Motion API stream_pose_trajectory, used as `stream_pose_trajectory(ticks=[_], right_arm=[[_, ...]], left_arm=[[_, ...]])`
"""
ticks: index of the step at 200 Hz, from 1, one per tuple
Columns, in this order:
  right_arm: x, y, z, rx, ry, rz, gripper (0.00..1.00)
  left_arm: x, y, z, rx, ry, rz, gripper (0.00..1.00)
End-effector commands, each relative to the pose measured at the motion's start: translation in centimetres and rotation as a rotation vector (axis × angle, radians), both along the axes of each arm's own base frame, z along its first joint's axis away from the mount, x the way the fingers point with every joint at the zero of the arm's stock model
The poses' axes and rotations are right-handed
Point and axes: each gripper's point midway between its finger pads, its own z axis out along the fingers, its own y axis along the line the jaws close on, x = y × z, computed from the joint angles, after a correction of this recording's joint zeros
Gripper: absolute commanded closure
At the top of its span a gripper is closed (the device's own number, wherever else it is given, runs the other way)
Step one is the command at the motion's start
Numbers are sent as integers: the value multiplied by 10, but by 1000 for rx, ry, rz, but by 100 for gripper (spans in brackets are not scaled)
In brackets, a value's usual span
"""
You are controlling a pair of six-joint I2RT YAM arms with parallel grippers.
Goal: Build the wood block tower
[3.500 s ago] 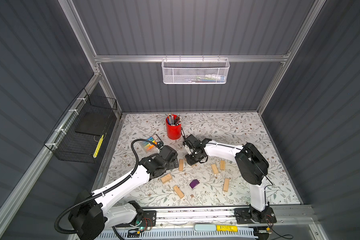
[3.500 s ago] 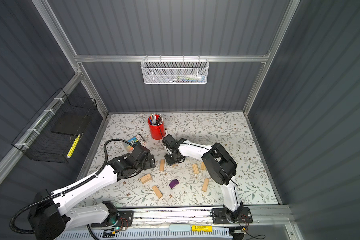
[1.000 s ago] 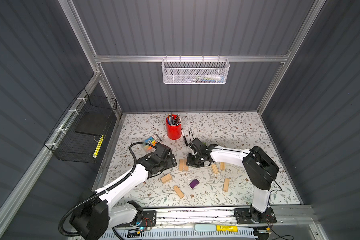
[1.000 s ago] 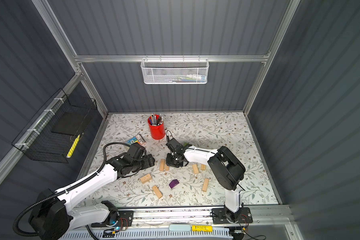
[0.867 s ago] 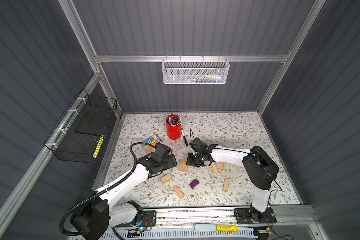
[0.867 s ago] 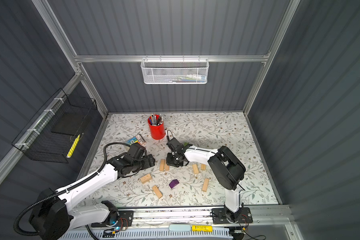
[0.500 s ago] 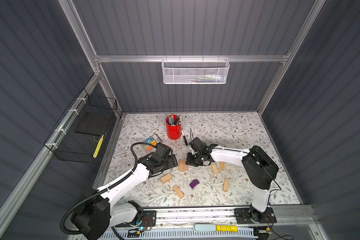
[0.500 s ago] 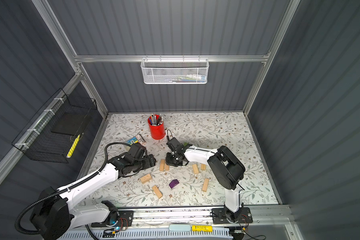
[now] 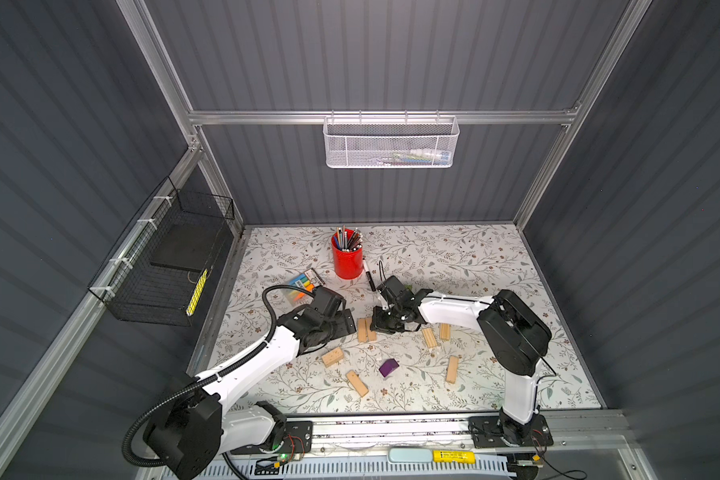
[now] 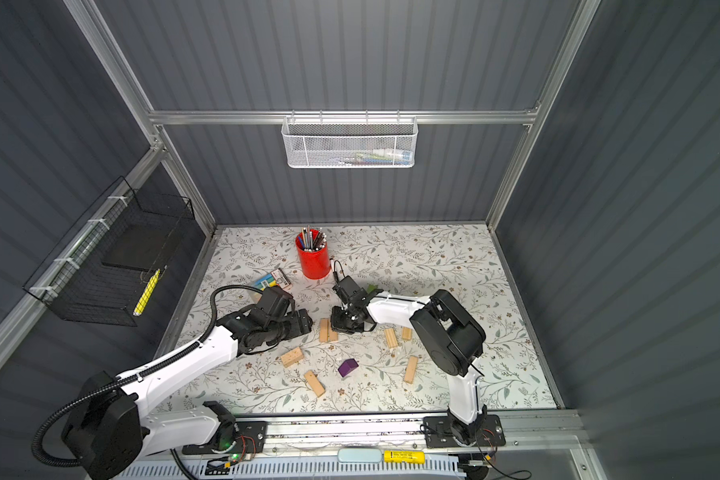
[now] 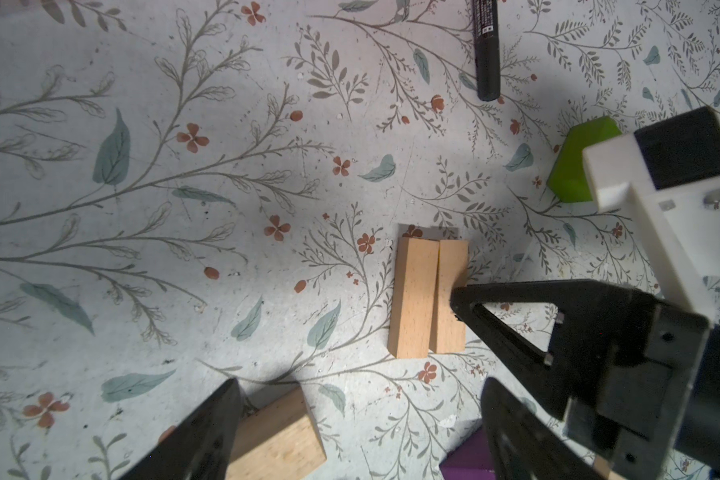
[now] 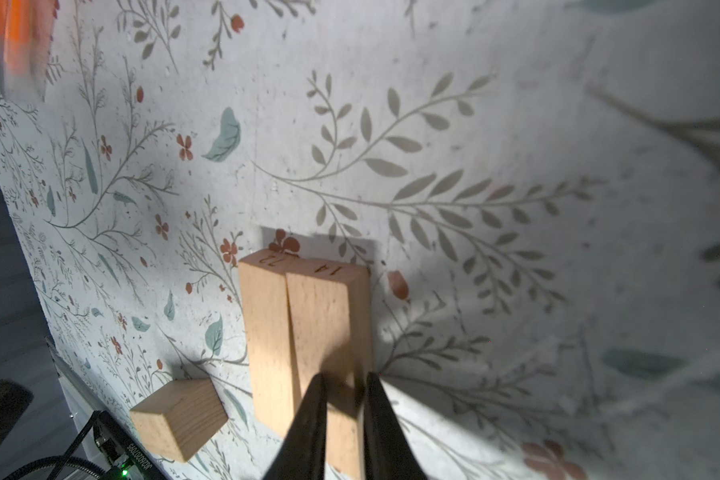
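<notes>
Both top views: set high above the near edge, looking steeply down and away across the whole floral table (image 9: 454,257) to the back wall (image 9: 371,195); their fields are nearly identical. Left wrist view: close, facing straight down on the pair of wood blocks (image 11: 429,299). Right wrist view: closer still, low and oblique, looking along the same pair (image 12: 304,332). All four views share this pair, mid-table.

Wood block (image 12: 327,316) end reads "14"; adjoining block (image 12: 267,332) end "12", uncertain
</notes>
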Motion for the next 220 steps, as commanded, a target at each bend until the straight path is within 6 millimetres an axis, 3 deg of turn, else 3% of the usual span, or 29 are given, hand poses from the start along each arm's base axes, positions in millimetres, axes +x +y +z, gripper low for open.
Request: stream_pose_trajectory(ticks=[1, 171, 220], right_arm=[[-7, -3, -14, -18, 29, 28, 82], [-8, 4, -12, 0, 69, -106, 82], [-4, 6, 5, 27, 33, -102, 79]], left_arm=[[3, -1, 2, 2, -3, -9, 10], [4, -2, 1, 3, 0, -14, 10], [3, -2, 4, 1, -3, -19, 10]])
